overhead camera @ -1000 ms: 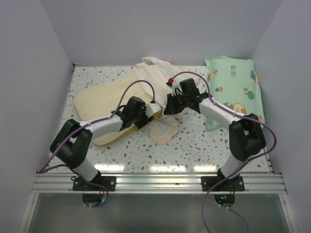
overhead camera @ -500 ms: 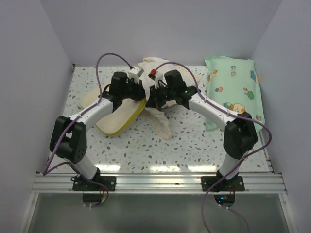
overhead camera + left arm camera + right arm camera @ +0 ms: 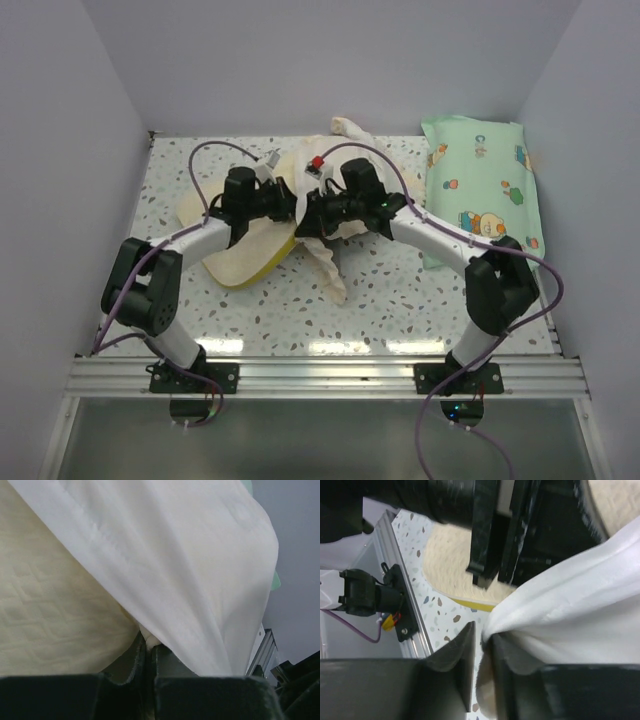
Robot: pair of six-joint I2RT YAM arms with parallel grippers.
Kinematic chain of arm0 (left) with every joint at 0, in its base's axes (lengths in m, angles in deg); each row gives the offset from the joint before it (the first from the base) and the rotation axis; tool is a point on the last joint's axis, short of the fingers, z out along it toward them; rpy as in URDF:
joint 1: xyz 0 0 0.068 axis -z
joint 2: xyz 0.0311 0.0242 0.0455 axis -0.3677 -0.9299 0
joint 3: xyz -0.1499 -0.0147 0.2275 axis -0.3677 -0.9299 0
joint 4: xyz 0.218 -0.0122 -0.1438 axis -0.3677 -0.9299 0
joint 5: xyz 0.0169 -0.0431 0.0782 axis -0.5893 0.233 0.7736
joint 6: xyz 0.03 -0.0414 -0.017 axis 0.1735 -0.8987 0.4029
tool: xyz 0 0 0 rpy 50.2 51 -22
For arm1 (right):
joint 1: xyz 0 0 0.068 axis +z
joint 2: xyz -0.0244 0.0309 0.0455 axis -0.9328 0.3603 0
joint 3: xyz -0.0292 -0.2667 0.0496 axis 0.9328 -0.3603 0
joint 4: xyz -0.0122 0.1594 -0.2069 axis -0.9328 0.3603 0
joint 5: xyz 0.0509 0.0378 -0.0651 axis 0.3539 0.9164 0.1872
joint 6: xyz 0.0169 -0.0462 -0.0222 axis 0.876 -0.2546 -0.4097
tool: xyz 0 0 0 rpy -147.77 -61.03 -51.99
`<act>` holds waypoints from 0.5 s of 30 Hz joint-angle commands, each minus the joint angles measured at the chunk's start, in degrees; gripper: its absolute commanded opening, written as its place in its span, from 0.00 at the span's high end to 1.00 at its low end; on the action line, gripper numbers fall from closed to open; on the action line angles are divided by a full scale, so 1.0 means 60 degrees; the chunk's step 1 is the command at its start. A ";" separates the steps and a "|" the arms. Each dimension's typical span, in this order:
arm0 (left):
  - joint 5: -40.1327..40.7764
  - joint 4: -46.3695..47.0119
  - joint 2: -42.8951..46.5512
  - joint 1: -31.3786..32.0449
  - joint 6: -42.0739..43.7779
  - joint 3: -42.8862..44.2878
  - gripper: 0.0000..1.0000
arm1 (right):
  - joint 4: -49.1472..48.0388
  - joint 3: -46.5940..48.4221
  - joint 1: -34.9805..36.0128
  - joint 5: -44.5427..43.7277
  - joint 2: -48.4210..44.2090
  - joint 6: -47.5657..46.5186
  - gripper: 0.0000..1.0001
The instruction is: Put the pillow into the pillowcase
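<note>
Top external view: we've got the left tool [image 3: 148, 647] and right tool [image 3: 481, 642] both pinched shut on the pillowcase [image 3: 328, 265] mid-tabletop [image 3: 400, 290], cloth draped over the pillow's [image 3: 245, 262] right end.

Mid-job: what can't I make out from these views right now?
- Mouth of the pillowcase: top view, the left gripper and right gripper sit over it; wrist views show only folds.
- Far end of the pillow, and how far in it is: top view, grippers and case cover it.
- What the left gripper pinches: left wrist view, draped cloth hides the tips.
</note>
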 commanded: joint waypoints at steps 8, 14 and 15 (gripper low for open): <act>-0.1133 -0.3768 0.0979 0.0294 0.5297 0.0177 0.30 | 0.3641 0.1381 -0.0683 0.0856 -0.0558 -0.1597 0.29; -0.1750 -0.6702 0.2313 -0.0744 0.8485 0.1273 0.07 | 0.5012 0.2801 -0.2166 -0.1602 -0.0532 -0.3649 0.31; -0.1474 -0.7009 0.2183 -0.1153 0.8577 0.1568 0.06 | 0.4924 0.2948 -0.2181 -0.2259 -0.0314 -0.3723 0.31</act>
